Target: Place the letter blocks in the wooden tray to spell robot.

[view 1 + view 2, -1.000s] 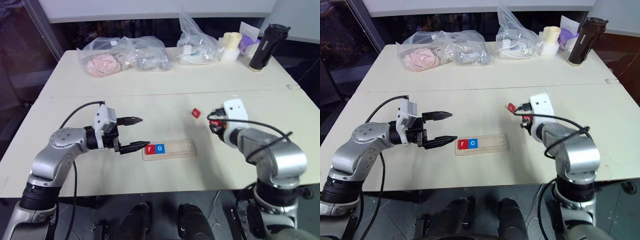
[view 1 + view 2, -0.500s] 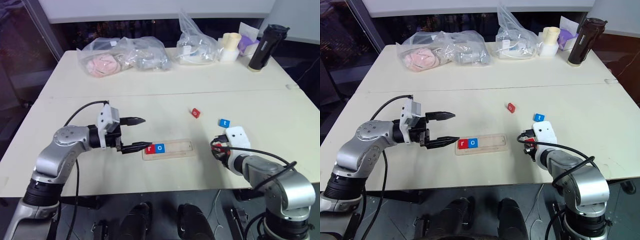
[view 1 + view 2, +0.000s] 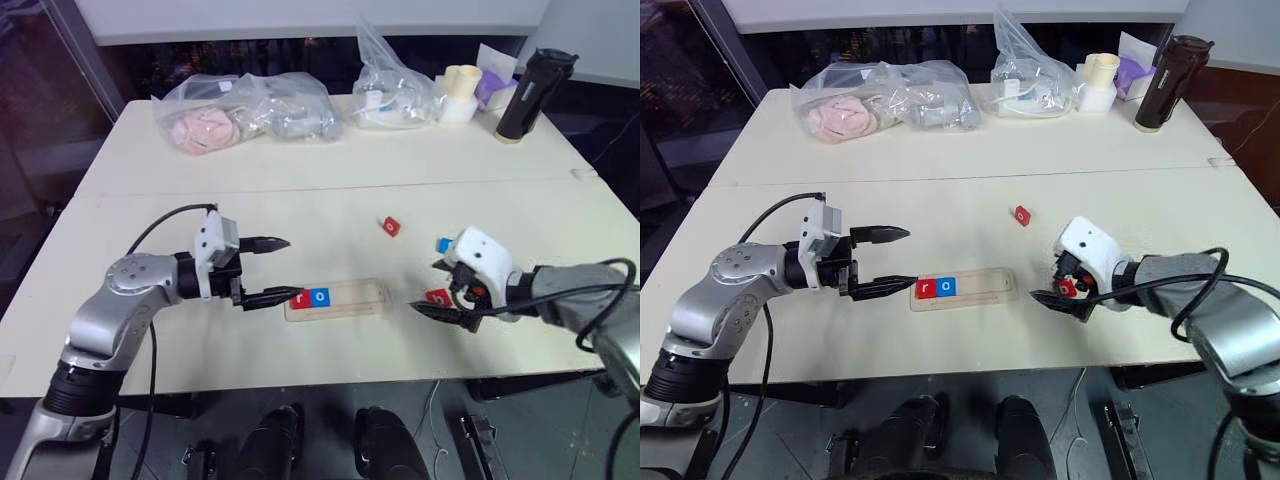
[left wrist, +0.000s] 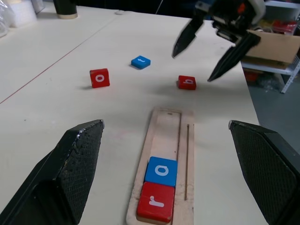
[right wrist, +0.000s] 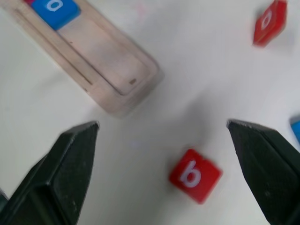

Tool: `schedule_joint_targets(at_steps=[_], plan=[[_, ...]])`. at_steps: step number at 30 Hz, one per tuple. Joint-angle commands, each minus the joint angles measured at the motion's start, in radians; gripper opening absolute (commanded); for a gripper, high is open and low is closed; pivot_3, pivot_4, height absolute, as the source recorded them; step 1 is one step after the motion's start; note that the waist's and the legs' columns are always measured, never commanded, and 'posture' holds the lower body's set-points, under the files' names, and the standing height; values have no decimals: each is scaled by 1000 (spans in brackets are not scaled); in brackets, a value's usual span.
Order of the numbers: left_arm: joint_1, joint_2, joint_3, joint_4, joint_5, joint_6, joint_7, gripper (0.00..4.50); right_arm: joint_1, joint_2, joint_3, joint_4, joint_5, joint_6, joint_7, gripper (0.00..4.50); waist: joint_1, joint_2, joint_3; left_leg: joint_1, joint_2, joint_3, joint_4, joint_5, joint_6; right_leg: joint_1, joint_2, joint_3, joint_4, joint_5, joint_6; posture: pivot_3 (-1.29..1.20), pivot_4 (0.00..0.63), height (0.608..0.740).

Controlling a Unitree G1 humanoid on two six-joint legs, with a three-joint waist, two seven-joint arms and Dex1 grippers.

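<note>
Currently, the tray is seen lying flat near the middle of the table, with its length running left to right. Two blocks are seated side by side at its left end: the red r at the very end and the blue o touching it on the right; the remainder of the groove is bare. The left gripper is held just left of the tray with its fingers spread wide and nothing between them; the near fingertip is positioned close to the r, though contact cannot be confirmed. The right gripper is held to the right of the tray, angled down toward the table, with its fingers likewise spread apart and nothing gripped. The red b is seen lying flat on the table between those open fingers, clear of both, a little way off the right end of the tray. The blue t is located just beyond the b on the far side. The red o is resting farther away, beyond the right half of the tray, tilted up on one edge. Plastic bags, a pale cup and a dark bottle are kept along the far edge.
</note>
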Motion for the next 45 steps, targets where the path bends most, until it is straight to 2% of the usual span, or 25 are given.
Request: schedule_joint_targets(at_steps=[1, 3, 7, 12, 21, 23, 25, 29, 32, 38, 41, 45], plan=[[-4, 10, 17, -29, -3, -6, -2, 4500, -29, -21, 75, 238, -116, -362, 170, 4471, 0, 0, 0, 0, 0, 0, 0, 0, 0, 0, 0, 0, -1, 1, 0, 0, 150, 738], [-2, 13, 20, -35, -6, -3, 0, 4500, -49, -24, 113, 364, -152, -507, 266, 4471, 0, 0, 0, 0, 0, 2, 0, -1, 1, 1, 0, 1, -2, 3, -2, 0, 150, 738], [6, 20, 24, -44, 0, -6, 5, 4500, -104, -6, 163, 550, -205, -680, 383, 4471, 1, 0, 0, 0, 0, 2, 0, -1, 1, 0, 0, 2, -2, 4, -2, 0, 150, 738], [37, 36, 42, -83, -11, 8, 22, 4500, -175, 39, 199, 705, -247, -764, 450, 4471, -2, 0, 0, 0, 0, 2, 0, -1, 1, -1, 0, 3, -2, 4, -2, 0, 150, 738], [63, 49, 58, -115, -20, 18, 40, 4500, -214, 71, 217, 853, -310, -861, 495, 4471, 3, 0, 0, 0, 0, 2, 1, -1, 1, 0, 0, 3, -1, 4, -3, 0, 150, 738], [65, 50, 59, -117, -19, 19, 41, 4500, -222, 74, 216, 873, -316, -873, 500, 3944, 2, 0, 0, 0, 0, 2, 2, -1, 1, 0, 0, 3, -1, 5, -3, 0, 150, 738], [66, 52, 60, -118, -19, 20, 42, 4500, -233, 78, 214, 889, -322, -881, 501, 3210, 2, 0, 0, 1, 0, 2, 2, -1, 1, 1, 1, 3, -1, 5, -3, 0, 150, 738], [66, 51, 58, -118, -18, 21, 43, 4500, -269, 97, 203, 910, -320, -873, 493, 1149, -1, 0, 0, 1, 0, 2, 2, -1, 1, 1, 1, 4, -1, 6, -4, 0, 150, 738], [65, 50, 57, -118, -18, 20, 44, 4500, -286, 104, 196, 886, -322, -867, 490, 1133, -1, 0, 0, 1, 0, 2, 2, -1, 1, 0, 1, 4, -1, 6, -4, 0, 150, 738], [66, 50, 58, -117, -15, 17, 46, 4500, -309, 142, 199, 662, -266, -735, 510, 1133, -2, 0, 0, 0, 1, 2, 1, -1, 0, -2, 1, 5, -1, 7, -4, 0, 150, 738], [65, 48, 58, -116, -14, 16, 49, 4500, -315, 186, 224, 561, -267, -681, 492, 1133, 1, 0, 0, 0, 1, 2, 1, -1, 0, -2, 2, 5, -1, 7, -4, 0, 150, 738], [74, 49, 62, -124, -16, 16, 51, 4500, -344, 297, 299, 480, -292, -616, 450, 1133, -1, 0, 0, 0, 1, 2, 1, -1, 0, -2, 2, 5, -1, 7, -4, 0, 150, 738]])
